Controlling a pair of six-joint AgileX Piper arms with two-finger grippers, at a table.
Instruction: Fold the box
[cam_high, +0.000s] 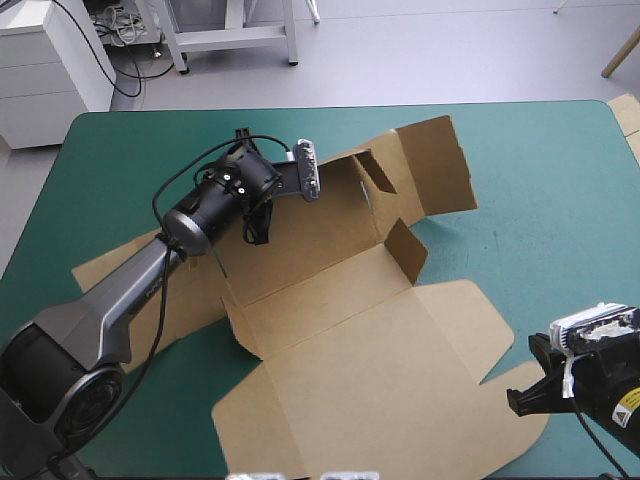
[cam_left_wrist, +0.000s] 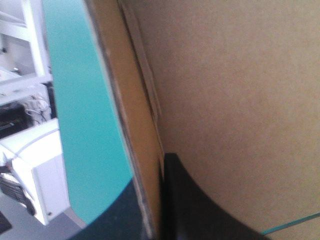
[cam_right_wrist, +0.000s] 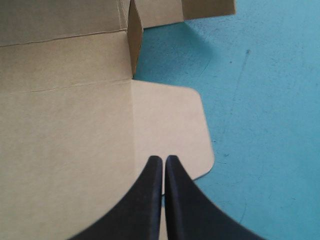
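The brown box (cam_high: 380, 350) lies opened out across the middle of the table, with a few small flaps (cam_high: 407, 250) standing up. My left gripper (cam_high: 260, 186) reaches to the box's far wall. In the left wrist view (cam_left_wrist: 160, 160) a board edge (cam_left_wrist: 145, 150) runs between its two black fingers, so it is shut on the box. My right gripper (cam_high: 520, 392) is at the table's near right, fingers shut together (cam_right_wrist: 163, 159) just over the rounded side flap (cam_right_wrist: 170, 125), with nothing seen held.
Bare teal-green cover (cam_high: 540, 200) stretches to the right of the box. A strip of pale board (cam_high: 627, 118) shows at the table's far right corner. The box's left panel (cam_high: 110, 265) reaches close to the table's left edge, under my left arm.
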